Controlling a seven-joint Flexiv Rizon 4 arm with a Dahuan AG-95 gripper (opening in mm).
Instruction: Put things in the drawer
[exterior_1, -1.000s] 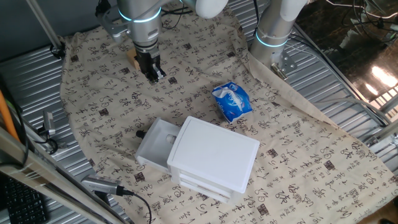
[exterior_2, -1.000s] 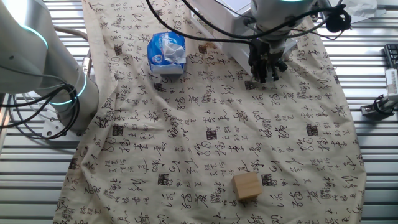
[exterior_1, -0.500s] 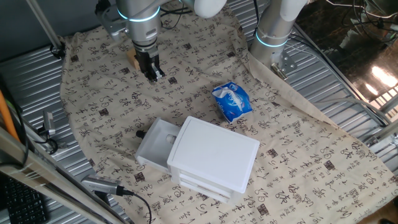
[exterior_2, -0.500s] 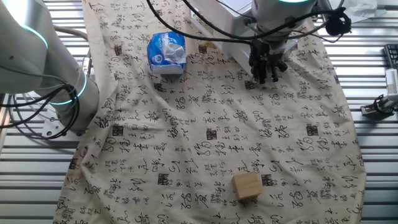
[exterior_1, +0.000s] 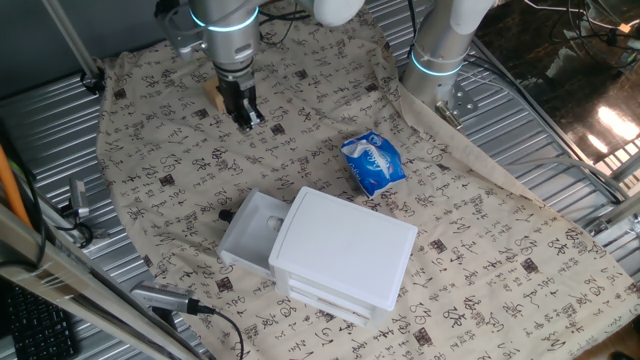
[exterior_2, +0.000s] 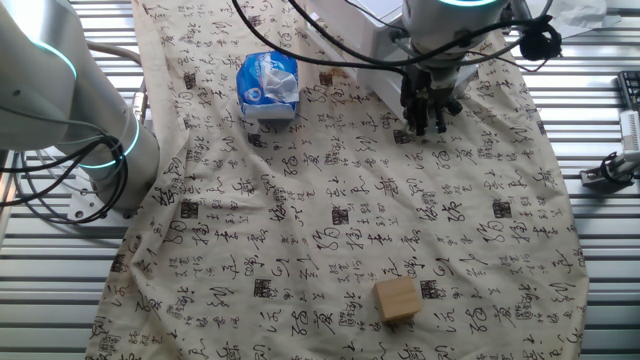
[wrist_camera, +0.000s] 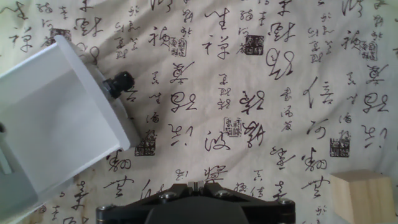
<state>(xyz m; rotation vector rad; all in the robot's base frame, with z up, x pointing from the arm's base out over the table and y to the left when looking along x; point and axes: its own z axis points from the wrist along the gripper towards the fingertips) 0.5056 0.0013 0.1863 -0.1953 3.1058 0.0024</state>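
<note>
The light-brown wooden block (exterior_1: 212, 97) lies on the patterned cloth at the far left, just beside my gripper (exterior_1: 248, 118), which hangs above the cloth with its fingers pressed together and nothing between them. In the other fixed view the block (exterior_2: 398, 299) sits near the front edge and the gripper (exterior_2: 425, 122) is further back. In the hand view the block (wrist_camera: 367, 196) shows at the bottom right corner, and the gripper (wrist_camera: 200, 184) at the bottom edge. The white top drawer (exterior_1: 243, 232) with its dark knob (exterior_1: 226, 214) stands pulled open and looks empty; it also shows in the hand view (wrist_camera: 50, 124).
A blue and white packet (exterior_1: 373, 163) lies on the cloth right of the gripper and behind the white drawer unit (exterior_1: 345, 255). A second robot arm's base (exterior_1: 440, 50) stands at the back right. Ribbed metal table (exterior_1: 560, 150) surrounds the cloth.
The gripper has stayed in place, staying shut. The block and the drawer have not moved.
</note>
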